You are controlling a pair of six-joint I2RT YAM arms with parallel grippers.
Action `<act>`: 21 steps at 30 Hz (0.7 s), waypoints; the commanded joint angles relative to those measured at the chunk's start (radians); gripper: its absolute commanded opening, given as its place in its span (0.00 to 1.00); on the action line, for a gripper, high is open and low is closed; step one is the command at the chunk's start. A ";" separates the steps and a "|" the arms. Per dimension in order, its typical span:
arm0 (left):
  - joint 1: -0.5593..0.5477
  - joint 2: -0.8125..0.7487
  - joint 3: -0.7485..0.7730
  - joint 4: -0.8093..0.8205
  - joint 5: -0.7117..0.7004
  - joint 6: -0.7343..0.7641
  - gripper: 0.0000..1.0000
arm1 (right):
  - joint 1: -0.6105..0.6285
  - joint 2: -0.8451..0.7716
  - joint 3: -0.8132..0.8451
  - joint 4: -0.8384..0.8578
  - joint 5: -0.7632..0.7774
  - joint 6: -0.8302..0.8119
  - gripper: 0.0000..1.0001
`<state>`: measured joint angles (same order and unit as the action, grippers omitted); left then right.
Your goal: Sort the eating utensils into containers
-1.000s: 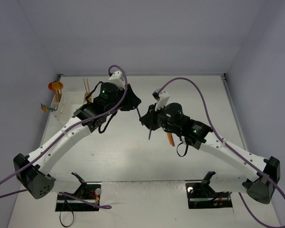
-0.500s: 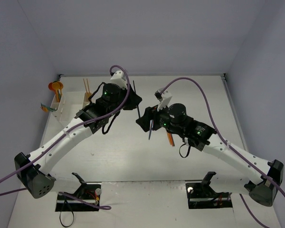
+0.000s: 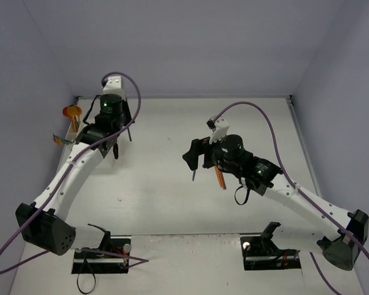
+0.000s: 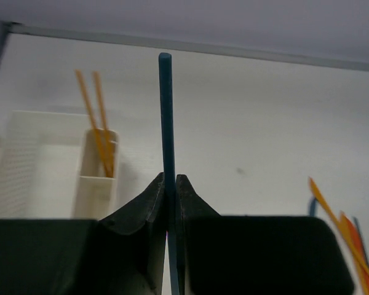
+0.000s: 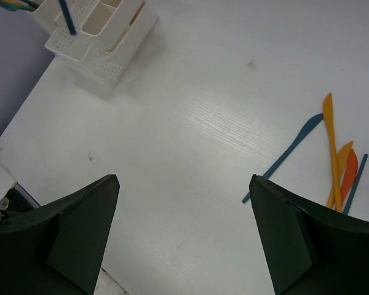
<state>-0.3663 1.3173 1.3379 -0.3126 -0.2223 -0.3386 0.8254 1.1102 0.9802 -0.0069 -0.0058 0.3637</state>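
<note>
The step in hand looks like the delivery of one piece. The left tool (image 4: 170, 184) is clamped tight on a blue stick (image 4: 166, 123), which juts straight out past its fingertips toward 12 o'clock in the wrist view. The bins (image 4: 34, 160) sit at the 10 o'clock corner of the surface (image 3: 172, 184). From the left wrist they lie low at 9 o'clock of the stick, near it but not yet under it. One narrow bin holds two orange sticks (image 4: 98, 123) leaning upright, so that is probably the one meant for this stick. The next move calls for swinging the tool over that bin, tipping the stick's end down into the mouth beside the orange pair, and only then letting go. The stick is long and thin and may catch the rim or tip out. The right tool (image 5: 183, 184) stands wide apart, holding nothing, above bare surface. The unsorted utensils (image 5: 332, 147), orange and blue, lie flat at 3 o'clock in its view, well apart from the bins, so much sorting remains.
</note>
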 commanded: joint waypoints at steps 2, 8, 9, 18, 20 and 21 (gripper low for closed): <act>0.135 0.058 0.059 0.219 -0.055 0.174 0.00 | -0.051 -0.032 -0.007 0.009 -0.005 -0.014 0.85; 0.192 0.161 0.083 0.358 -0.086 0.207 0.00 | -0.092 -0.035 -0.001 -0.027 -0.059 -0.019 0.85; 0.198 0.193 0.090 0.389 -0.092 0.209 0.00 | -0.096 -0.036 0.000 -0.031 -0.061 -0.019 0.85; 0.207 0.339 0.115 0.531 -0.141 0.248 0.00 | -0.112 -0.019 0.017 -0.055 -0.066 -0.027 0.86; 0.207 0.353 0.104 0.550 -0.147 0.259 0.00 | -0.115 -0.007 0.026 -0.057 -0.068 -0.029 0.86; 0.207 0.358 0.098 0.556 -0.153 0.262 0.00 | -0.117 -0.001 0.029 -0.059 -0.068 -0.029 0.86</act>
<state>-0.1677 1.6935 1.3998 0.0870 -0.3372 -0.1133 0.7193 1.1019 0.9718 -0.0967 -0.0608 0.3523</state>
